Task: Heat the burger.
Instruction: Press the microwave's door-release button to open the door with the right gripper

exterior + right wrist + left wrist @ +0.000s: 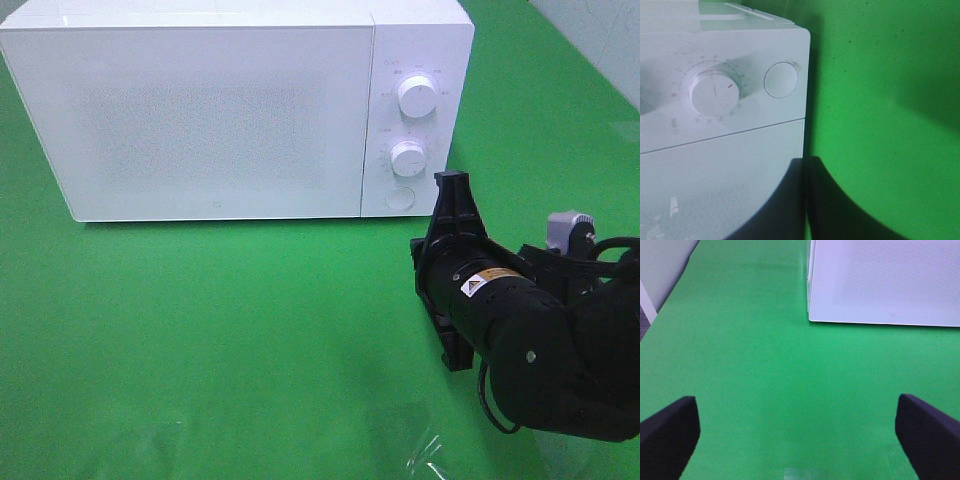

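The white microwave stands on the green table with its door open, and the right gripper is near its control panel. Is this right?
Not quite. The door of the microwave is closed, flush with the front, as the exterior high view shows. The rest holds: it stands on the green table, and the right gripper is near its control panel.

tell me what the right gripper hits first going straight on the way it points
Most likely the microwave: the shut right gripper aims at the bottom edge of its front, by the round button. Depth is unclear, so it could slip just past.
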### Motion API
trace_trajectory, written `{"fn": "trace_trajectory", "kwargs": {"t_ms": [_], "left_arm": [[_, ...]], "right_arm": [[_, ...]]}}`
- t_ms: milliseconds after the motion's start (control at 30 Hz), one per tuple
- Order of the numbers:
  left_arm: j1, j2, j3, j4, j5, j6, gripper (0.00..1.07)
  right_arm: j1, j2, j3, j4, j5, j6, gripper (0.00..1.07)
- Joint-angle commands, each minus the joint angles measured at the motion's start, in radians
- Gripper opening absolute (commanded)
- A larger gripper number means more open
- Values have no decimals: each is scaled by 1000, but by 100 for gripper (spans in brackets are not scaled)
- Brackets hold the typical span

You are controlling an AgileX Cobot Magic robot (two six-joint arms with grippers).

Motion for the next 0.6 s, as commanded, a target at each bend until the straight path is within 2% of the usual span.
{"fn": "trace_trajectory", "kwargs": {"t_ms": [33,600], "left_arm": [[2,-20,3,-4,-8,-2,99],[2,-20,3,-4,-8,-2,99]], "right_arm": [[-23,18,-15,-52,4,47,0],[-147,132,-175,-145,62,59,0]]}}
